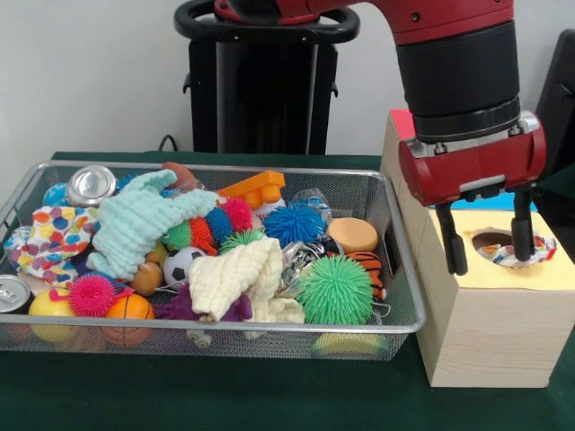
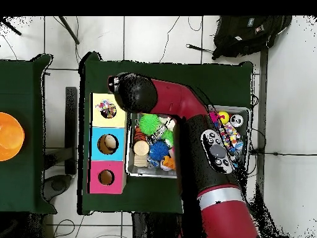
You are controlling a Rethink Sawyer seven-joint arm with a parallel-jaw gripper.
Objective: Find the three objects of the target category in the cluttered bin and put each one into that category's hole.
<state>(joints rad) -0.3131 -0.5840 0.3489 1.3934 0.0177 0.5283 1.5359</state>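
The wire mesh bin (image 1: 269,329) holds many toys and also shows in the overhead view (image 2: 246,113). One polka-dot cloth (image 1: 49,238) lies at its left end, seen in the overhead view (image 2: 230,139) at the bin's right end. Another polka-dot cloth (image 1: 526,252) lies bunched in the yellow-topped box's hole (image 1: 490,241), partly over its right rim; it fills that hole in the overhead view (image 2: 108,110). My gripper (image 1: 488,241) hangs open and empty beside that hole, toward the front camera. No third polka-dot cloth shows.
A mint-green cloth (image 1: 135,224) and a cream cloth (image 1: 238,278) lie on balls, cans and spiky toys in the bin. The blue-topped box (image 2: 107,144) and red-topped box (image 2: 106,177) stand in a row beside the yellow one. My arm covers much of the bin from above.
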